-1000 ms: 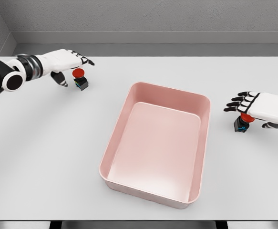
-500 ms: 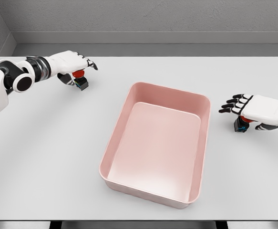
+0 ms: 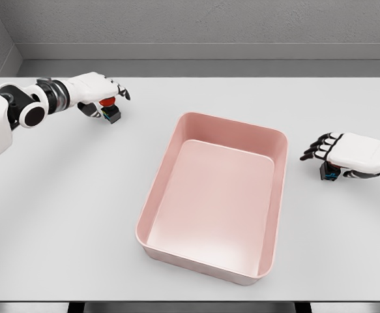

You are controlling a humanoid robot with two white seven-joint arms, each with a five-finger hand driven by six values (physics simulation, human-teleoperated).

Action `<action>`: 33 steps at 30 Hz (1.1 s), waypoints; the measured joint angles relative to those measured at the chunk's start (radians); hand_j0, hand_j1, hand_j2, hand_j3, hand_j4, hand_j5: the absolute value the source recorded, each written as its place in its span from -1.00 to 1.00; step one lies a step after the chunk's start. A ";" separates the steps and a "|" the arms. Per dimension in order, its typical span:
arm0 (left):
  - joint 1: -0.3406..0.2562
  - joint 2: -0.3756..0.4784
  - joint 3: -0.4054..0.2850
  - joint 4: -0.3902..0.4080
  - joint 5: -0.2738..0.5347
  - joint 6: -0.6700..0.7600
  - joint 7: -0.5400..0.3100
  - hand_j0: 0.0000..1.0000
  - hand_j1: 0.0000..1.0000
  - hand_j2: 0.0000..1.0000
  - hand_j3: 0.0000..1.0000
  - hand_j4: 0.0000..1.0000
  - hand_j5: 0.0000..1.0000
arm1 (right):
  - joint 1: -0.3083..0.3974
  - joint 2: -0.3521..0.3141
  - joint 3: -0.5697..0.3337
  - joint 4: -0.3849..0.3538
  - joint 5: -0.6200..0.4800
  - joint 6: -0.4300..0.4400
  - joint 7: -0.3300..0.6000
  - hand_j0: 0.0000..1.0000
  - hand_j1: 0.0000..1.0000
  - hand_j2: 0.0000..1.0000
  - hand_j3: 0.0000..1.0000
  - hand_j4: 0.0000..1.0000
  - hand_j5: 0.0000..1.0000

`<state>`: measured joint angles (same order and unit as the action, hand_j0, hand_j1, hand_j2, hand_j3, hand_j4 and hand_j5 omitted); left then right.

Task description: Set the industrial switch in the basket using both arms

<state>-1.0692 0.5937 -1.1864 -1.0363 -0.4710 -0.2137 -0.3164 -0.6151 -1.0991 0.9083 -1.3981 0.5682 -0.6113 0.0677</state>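
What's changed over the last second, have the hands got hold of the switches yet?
Both hands dropped lower over their switches. The right hand now covers the red cap of the right switch; the left hand sits closer over the left switch. A firm grasp can't be confirmed on either. Both switches stayed on the table, and the pink basket hasn't moved.

The left arm reached in from the left edge, and the left hand (image 3: 97, 91) lay palm-down with its black-tipped fingers (image 3: 119, 90) extended. The right hand (image 3: 346, 153) entered from the right edge, palm-down, with fingers (image 3: 315, 149) curving downward.
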 measured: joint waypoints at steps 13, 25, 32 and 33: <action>-0.003 -0.005 -0.014 0.021 0.000 0.000 0.000 0.53 0.53 0.53 0.53 0.53 0.53 | 0.000 0.000 -0.007 -0.005 0.042 0.000 -0.001 0.17 0.17 0.17 0.17 0.17 0.17; -0.002 -0.006 -0.015 0.025 -0.007 0.001 0.001 0.34 0.34 0.34 0.34 0.34 0.34 | 0.000 0.000 -0.024 -0.005 0.068 0.000 -0.002 0.10 0.10 0.10 0.10 0.10 0.10; -0.003 -0.006 -0.015 0.022 -0.008 -0.001 0.001 0.31 0.31 0.31 0.31 0.31 0.31 | 0.000 -0.004 -0.055 -0.004 0.067 0.000 -0.003 0.10 0.10 0.10 0.10 0.10 0.10; -0.003 -0.006 -0.014 0.022 -0.008 -0.001 0.001 0.31 0.31 0.31 0.31 0.31 0.31 | -0.002 -0.004 -0.059 -0.004 0.068 0.000 -0.003 0.10 0.10 0.10 0.10 0.10 0.10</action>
<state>-1.0723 0.5873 -1.2008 -1.0144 -0.4788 -0.2146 -0.3152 -0.6167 -1.1034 0.8491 -1.4025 0.6357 -0.6114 0.0642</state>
